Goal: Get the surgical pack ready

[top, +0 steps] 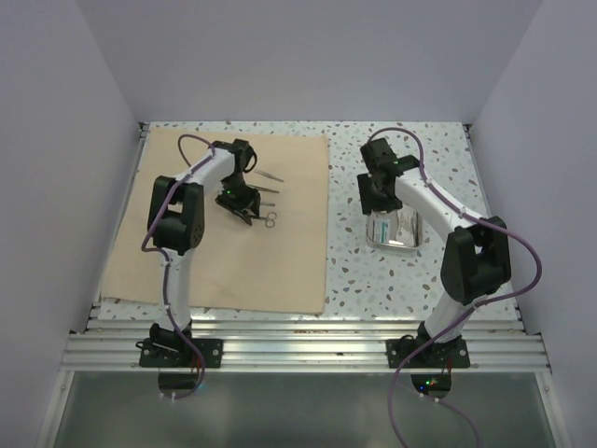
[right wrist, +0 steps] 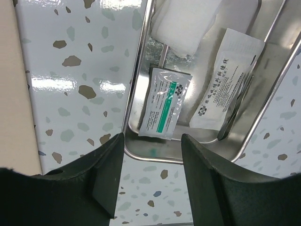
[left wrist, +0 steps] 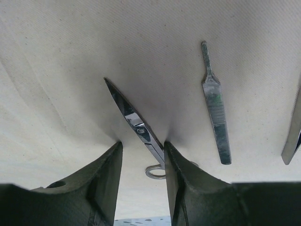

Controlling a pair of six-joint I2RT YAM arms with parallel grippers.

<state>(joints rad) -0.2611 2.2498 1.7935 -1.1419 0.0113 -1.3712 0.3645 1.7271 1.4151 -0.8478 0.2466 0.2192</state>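
The surgical pack lies in parts, not bundled. The tan cloth (top: 280, 271) is spread flat on the left half of the terrazzo table (top: 373, 280), and the steel tray (right wrist: 139, 84) stands on the bare tabletop to the right, well apart from the cloth's edge.

On the cloth's far part lie four steel instruments. The scissors (left wrist: 136, 125) lie with blades together, pointing away from the wrist camera. The scalpel handle (left wrist: 215, 108) is just beside them. A third instrument (left wrist: 292, 136) is cut off at the frame's edge.

Inside the tray a white gauze pad (right wrist: 186, 26) sits at the far end. A green-striped packet (right wrist: 164, 101) lies near the left wall, and a long white packet (right wrist: 228, 80) lies beside it. A thin steel instrument (right wrist: 235, 108) slants along that packet's right edge.

The left gripper (left wrist: 142, 146) is low on the cloth, its jaws parted and straddling the scissors' shank. One finger is close against the shank, the finger ring shows between them, and the cloth creases at the tips. The right gripper (right wrist: 153, 136) hovers over the tray's near rim with jaws partly open, holding nothing.
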